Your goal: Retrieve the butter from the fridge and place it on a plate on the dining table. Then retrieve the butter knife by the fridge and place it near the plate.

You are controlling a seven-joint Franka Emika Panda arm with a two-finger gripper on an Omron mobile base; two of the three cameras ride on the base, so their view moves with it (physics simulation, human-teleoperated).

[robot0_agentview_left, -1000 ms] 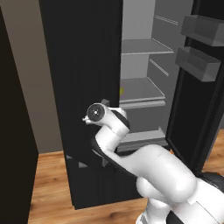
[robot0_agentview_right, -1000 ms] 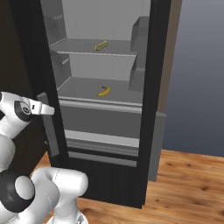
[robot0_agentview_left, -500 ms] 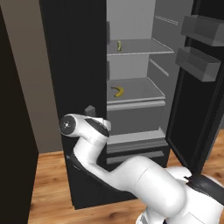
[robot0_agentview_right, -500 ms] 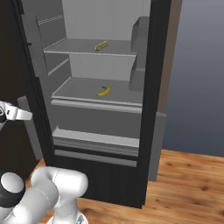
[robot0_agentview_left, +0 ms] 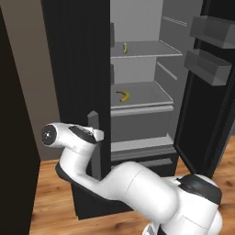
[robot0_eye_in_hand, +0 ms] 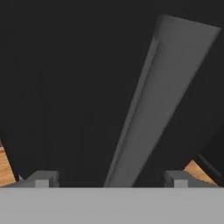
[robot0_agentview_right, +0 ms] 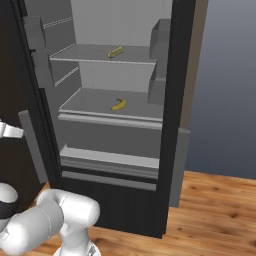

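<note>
A slim yellow butter (robot0_agentview_left: 125, 47) stick lies on the upper shelf (robot0_agentview_left: 151, 49) inside the open black fridge (robot0_agentview_left: 82, 69). One shelf below the butter rests a curved yellow banana (robot0_agentview_left: 123, 95). The fridge's right-hand door (robot0_agentview_left: 215, 92) stands swung wide, with grey bins on it. Low beside the fridge's partly open door, the tool (robot0_eye_in_hand: 107, 177) has its fingertips (robot0_eye_in_hand: 41, 179) spread wide apart on either side of a grey bar handle (robot0_eye_in_hand: 157, 100), without pinching it.

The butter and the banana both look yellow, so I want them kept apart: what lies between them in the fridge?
In the right base view, the butter lies on the upper shelf, the banana on the shelf below; only that upper shelf and bare space separate them.
</note>
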